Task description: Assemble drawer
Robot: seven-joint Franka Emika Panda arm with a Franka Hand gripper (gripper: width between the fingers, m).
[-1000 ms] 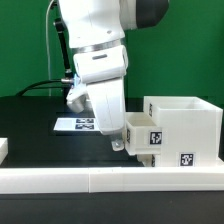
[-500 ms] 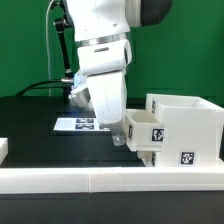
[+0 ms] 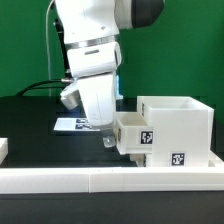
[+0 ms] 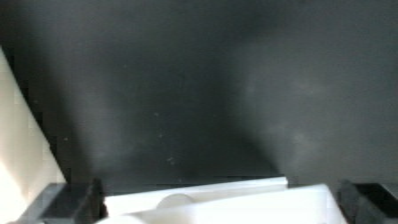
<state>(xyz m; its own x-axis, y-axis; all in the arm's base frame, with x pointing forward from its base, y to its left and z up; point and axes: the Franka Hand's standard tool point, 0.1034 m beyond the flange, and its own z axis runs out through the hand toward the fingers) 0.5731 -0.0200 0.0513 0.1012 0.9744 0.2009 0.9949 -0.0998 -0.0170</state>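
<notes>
The drawer's white boxy housing (image 3: 185,120) stands at the exterior view's right, with a square tag low on its front. A small open-top tray (image 3: 136,134), also tagged, sticks out of the housing's upper part toward the exterior view's left. My gripper (image 3: 109,140) hangs at the tray's outer end, pointing down. In the wrist view the white tray (image 4: 214,198) lies between the two dark fingers (image 4: 68,203), a thin gap on each side. The gripper (image 4: 222,206) is open around the tray's end. How far the tray sits inside the housing is hidden.
The marker board (image 3: 72,124) lies flat on the black table behind the arm. A long low white rail (image 3: 100,178) runs along the front edge, with a white piece (image 3: 3,148) at the far left. A green wall stands behind.
The arm has swung toward the exterior view's left. The tray and the housing have shifted left with it. The jaws have stayed wide.
</notes>
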